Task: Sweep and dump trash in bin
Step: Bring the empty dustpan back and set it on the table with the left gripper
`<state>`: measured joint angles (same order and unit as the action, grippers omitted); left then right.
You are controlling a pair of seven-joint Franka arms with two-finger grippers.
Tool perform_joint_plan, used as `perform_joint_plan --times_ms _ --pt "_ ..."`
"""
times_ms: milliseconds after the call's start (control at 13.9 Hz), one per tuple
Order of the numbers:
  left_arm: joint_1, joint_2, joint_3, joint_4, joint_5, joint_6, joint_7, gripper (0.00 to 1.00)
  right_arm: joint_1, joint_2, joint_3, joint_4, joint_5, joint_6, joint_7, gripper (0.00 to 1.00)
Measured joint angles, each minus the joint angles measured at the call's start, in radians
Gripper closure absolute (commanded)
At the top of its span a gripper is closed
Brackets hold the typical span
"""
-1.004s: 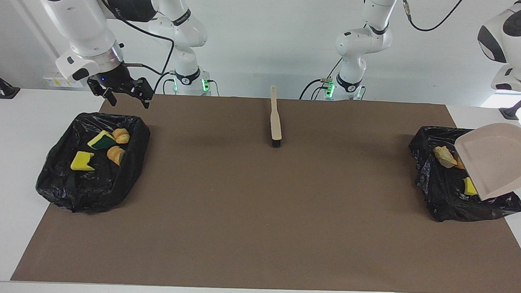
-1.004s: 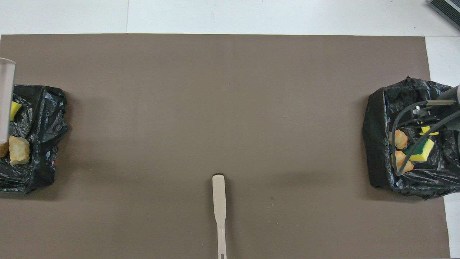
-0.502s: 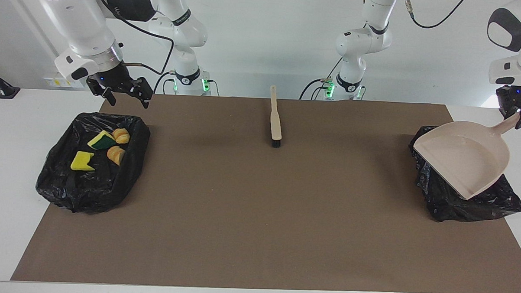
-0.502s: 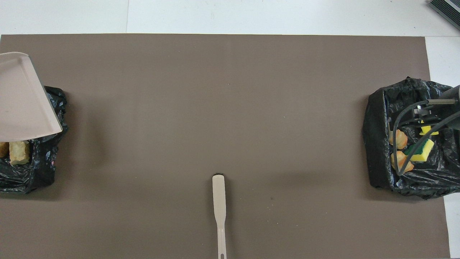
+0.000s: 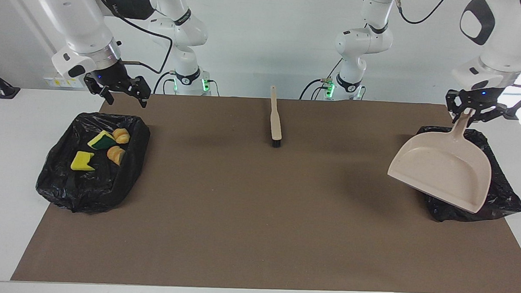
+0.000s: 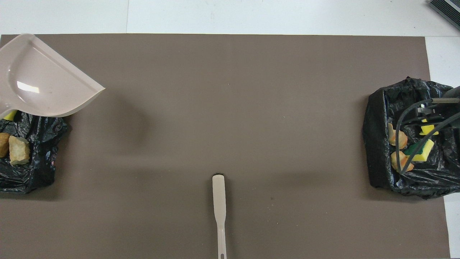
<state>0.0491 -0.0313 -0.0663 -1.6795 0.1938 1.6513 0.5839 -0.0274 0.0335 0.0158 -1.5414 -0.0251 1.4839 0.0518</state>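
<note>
- Carrying an emptied dustpan (image 5: 441,172) is the step I judge myself to be in: nothing lies in its scoop, and no scrap is left on the brown mat (image 5: 258,216) covering the table (image 5: 8,163).
- Two bins lined with black bags sit at the mat's ends, by the facing view's clock: the bin at nine o'clock (image 5: 93,162) at my right arm's end, the bin at three o'clock (image 5: 501,194) at my left arm's end, half hidden under the dustpan.
- The dustpan hangs tilted in the air over the three o'clock bin's inner edge, mouth toward the mat's middle.
- The brush (image 5: 275,119) lies flat at twelve o'clock, close to my bases, bristles pointing away from me.
- My left pincer (image 5: 469,111) is clenched on the top of the dustpan's handle; my right pincer (image 5: 123,93) waits released above the nine o'clock bin's edge nearest me.
- The trash is all binned: four scraps (image 5: 100,151) in the nine o'clock bin, and in the overhead view three scraps (image 6: 16,149) in the other.
- Next, I judge, I lower the dustpan level onto bare mat and let go, clear of the bin.
</note>
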Motion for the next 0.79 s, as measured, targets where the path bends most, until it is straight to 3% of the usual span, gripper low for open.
perform_joint_plan --times_ms 215,430,789 --pt "-0.110 -0.016 -0.004 -0.055 -0.123 0.020 -0.208 1.00 0.007 0.000 0.001 0.000 0.000 0.014 0.000 0.00" --pt "-0.228 -0.009 -0.004 -0.130 -0.225 0.179 -0.423 1.00 0.005 0.000 -0.001 -0.007 0.000 0.078 0.000 0.00" --pt "-0.429 0.096 -0.006 -0.170 -0.236 0.357 -0.742 1.00 0.000 0.000 -0.001 -0.015 0.000 0.109 0.000 0.00"
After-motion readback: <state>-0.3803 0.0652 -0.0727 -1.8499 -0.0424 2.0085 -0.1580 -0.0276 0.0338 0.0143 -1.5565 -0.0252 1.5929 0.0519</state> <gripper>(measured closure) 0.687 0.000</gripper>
